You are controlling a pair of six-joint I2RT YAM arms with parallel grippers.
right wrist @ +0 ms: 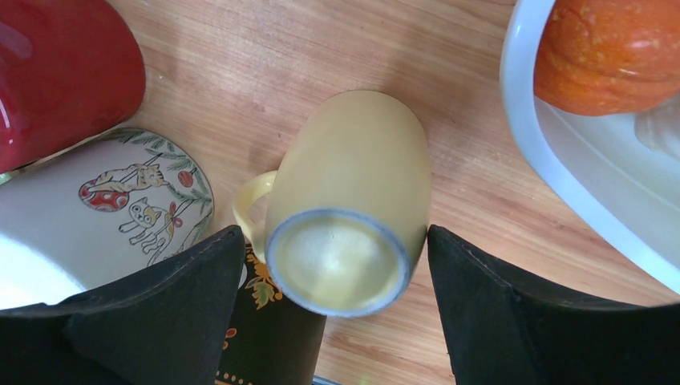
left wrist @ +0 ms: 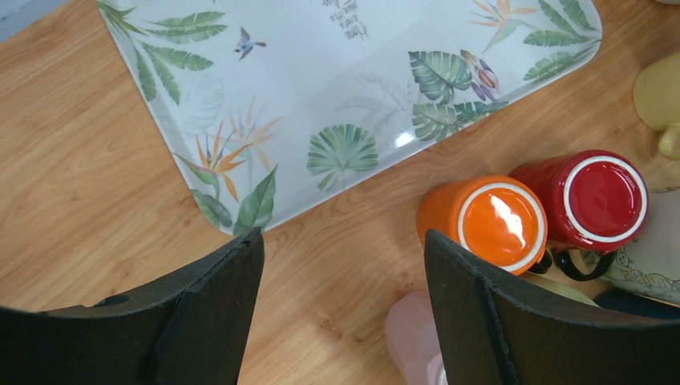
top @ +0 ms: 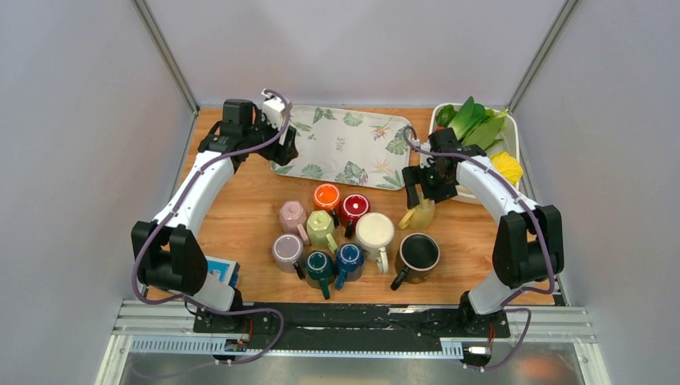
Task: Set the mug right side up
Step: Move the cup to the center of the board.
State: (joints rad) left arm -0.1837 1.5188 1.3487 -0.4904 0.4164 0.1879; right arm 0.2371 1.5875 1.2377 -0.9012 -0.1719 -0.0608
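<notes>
Right station: the pale yellow ceramic mug [right wrist: 345, 184] stands mouth down on the wooden table [right wrist: 321, 48], its ringed base facing up; it sits at the right edge of the mug cluster, just beside the white plastic bin [right wrist: 529, 136], which holds an orange gourd-like item [right wrist: 617, 48].

The right gripper [right wrist: 335, 241] hangs directly over this mug, one black finger [right wrist: 184, 313] on the handle side, the other on the bin side; the jaws stand wide, astride the body. A narrow gap shows on the handle side; on the bin side, whether the pad touches cannot be told. No firm hold is evident.

The mug's handle points toward the cluster, where the cream mug with the cat drawing [right wrist: 104, 216] and a black mug with a gold leaf pattern [right wrist: 273, 329] lie close by.

Left station: the left gripper [left wrist: 343, 241] is spread wide with nothing between its fingers; it hovers above bare wood at the near corner of the white leaf-printed tray [left wrist: 337, 72], well apart from the yellow mug. Beside it stand a glossy orange mug [left wrist: 489, 220] and a glossy red mug [left wrist: 601, 200], both base up and touching each other.
</notes>
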